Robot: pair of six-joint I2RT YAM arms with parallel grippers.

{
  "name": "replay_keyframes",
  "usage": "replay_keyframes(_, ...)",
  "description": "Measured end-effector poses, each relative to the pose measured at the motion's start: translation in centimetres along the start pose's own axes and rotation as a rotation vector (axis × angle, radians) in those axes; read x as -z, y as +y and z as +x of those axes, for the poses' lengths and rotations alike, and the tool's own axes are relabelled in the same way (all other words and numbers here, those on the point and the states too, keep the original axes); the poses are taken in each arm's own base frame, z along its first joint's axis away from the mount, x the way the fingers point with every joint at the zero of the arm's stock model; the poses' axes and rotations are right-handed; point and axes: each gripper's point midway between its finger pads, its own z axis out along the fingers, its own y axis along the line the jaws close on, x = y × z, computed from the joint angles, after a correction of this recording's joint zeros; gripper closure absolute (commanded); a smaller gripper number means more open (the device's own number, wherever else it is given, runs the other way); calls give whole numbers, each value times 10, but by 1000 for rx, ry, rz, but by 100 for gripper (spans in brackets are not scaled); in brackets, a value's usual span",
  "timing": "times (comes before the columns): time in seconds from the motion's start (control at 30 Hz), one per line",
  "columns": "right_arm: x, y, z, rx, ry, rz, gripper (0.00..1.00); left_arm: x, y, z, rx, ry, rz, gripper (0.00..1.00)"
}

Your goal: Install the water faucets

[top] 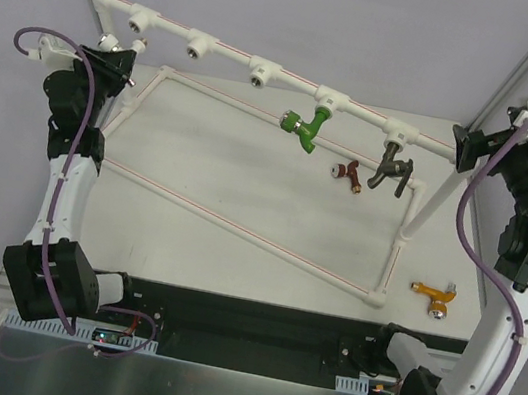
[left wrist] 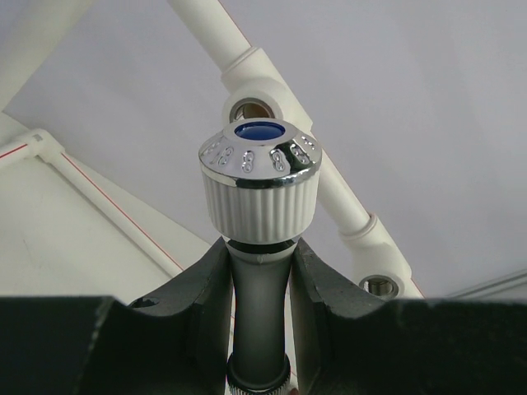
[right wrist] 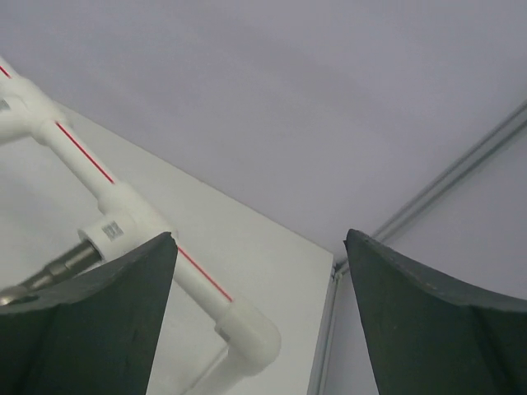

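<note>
My left gripper (left wrist: 262, 280) is shut on the grey stem of a white water faucet (left wrist: 259, 193) with a ribbed handle and a chrome cap. It holds that faucet upright just before an empty tee socket (left wrist: 251, 107). From above, the left gripper (top: 118, 70) sits by the far left end of the white pipe frame (top: 237, 236). A green faucet (top: 301, 129) and a dark grey faucet (top: 391, 168) hang from tees on the back pipe. A dark red faucet (top: 349, 174) and an orange faucet (top: 434, 292) lie on the table. My right gripper (top: 463, 148) (right wrist: 259, 234) is open and holds nothing, just right of the dark grey faucet.
Two more tee sockets (top: 198, 45) along the back pipe show bare metal openings. In the right wrist view, a pipe with a red stripe (right wrist: 123, 218) runs down to an elbow (right wrist: 247, 337) near the table's far right edge (right wrist: 325, 329).
</note>
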Motion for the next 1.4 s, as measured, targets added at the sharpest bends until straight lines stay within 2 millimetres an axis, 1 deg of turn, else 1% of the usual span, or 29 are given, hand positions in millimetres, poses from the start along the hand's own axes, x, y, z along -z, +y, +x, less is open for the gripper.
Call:
replay_keyframes(0.07,-7,1,-20,-5,-34,-41,13,0,-2,0,6,1,13,100)
replay_keyframes(0.1,-13,3,-32,-3,-58,-72,13,1,-3,2,8,7,20,100)
replay_keyframes(0.13,-19,5,-39,-4,-72,-98,13,2,-3,4,9,13,26,100)
replay_keyframes(0.23,-43,21,-66,5,-98,-215,11,9,-2,11,12,35,33,100)
replay_keyframes(0.27,-52,28,-69,9,-96,-247,10,12,-3,13,11,40,34,100)
replay_keyframes(0.3,-62,40,-70,13,-90,-296,9,15,-3,14,9,45,35,100)
replay_keyframes(0.37,-79,58,-63,14,-62,-361,10,23,-7,15,-1,49,41,100)
replay_keyframes(0.4,-87,70,-56,8,-39,-403,10,26,-11,14,-6,49,48,100)
replay_keyframes(0.47,-102,86,-39,-6,11,-461,11,34,-19,12,-21,44,68,100)
replay_keyframes(0.57,-123,104,-13,-19,87,-519,12,41,-28,9,-35,33,91,100)
replay_keyframes(0.63,-134,117,1,-15,127,-550,13,42,-30,8,-37,31,98,100)
replay_keyframes(0.7,-140,131,11,-3,152,-586,13,42,-26,11,-33,37,91,100)
replay_keyframes(0.8,-141,147,21,15,180,-630,16,41,-17,18,-24,53,69,100)
replay_keyframes(0.9,-141,155,26,28,192,-649,19,39,-11,21,-19,63,57,100)
replay_keyframes(1.0,-144,158,34,39,211,-650,25,37,-8,22,-17,67,51,100)
replay_keyframes(1.03,-144,159,39,42,222,-650,31,36,-7,23,-16,68,49,100)
replay_keyframes(1.1,-146,162,46,48,244,-652,37,34,-4,24,-14,72,43,100)
replay_keyframes(1.13,-147,163,49,52,253,-653,45,33,-2,25,-13,75,40,100)
replay_keyframes(1.2,-148,165,54,61,266,-655,54,29,2,27,-7,81,30,100)
replay_keyframes(1.23,-147,166,57,64,274,-655,64,27,4,28,-1,84,26,100)
replay_keyframes(1.3,-146,167,58,75,278,-660,74,23,8,30,11,89,17,100)
replay_keyframes(1.33,-145,167,57,91,273,-664,85,21,10,30,18,90,15,100)
replay_keyframes(1.4,-141,170,55,148,246,-689,93,16,11,30,35,89,15,100)
